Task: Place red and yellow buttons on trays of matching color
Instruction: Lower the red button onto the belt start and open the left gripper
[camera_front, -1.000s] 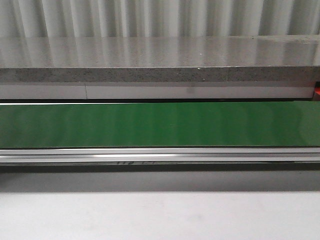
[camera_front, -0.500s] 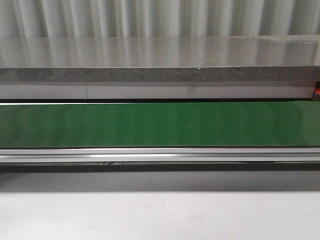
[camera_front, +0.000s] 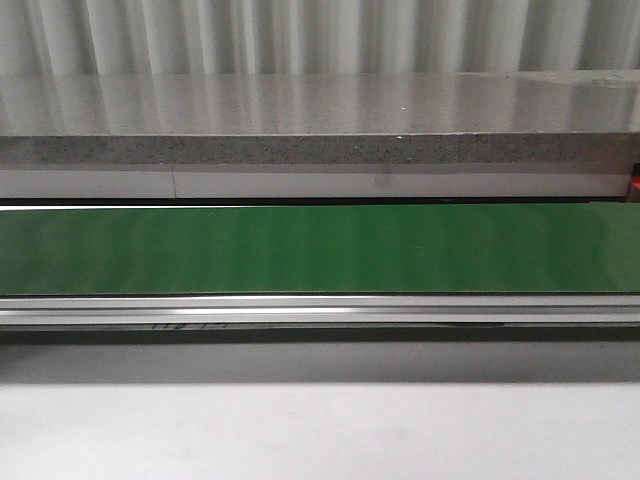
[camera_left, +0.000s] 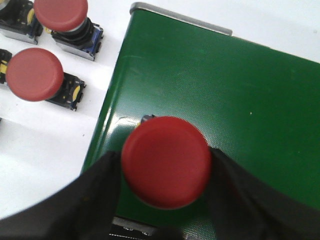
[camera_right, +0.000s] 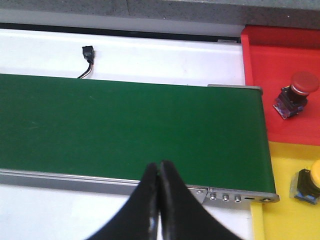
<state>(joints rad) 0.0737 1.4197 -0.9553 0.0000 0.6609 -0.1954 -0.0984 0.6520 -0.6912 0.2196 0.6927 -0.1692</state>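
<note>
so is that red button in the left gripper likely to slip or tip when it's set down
Probably rigid: the red button looks like hard plastic. Its smooth domed cap could slip between the fingers. The wide cap likely makes it top-heavy, so it may tip on the green belt.

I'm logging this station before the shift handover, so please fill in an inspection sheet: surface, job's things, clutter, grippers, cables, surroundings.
Surface: green conveyor belt with a metal side rail, white table around it; front view shows the belt bare.
Job's things: red tray holds one red button; yellow tray holds one yellow button; two more red buttons wait on the white table beside the belt's end.
Clutter: nothing seen.
Grippers: left gripper shut on a red button over the belt; right gripper shut, empty, fingers together near the belt's edge.
Cables: small black connector with a short lead on the table beyond the belt.
Surroundings: grey stone-like shelf, corrugated wall behind.
</note>
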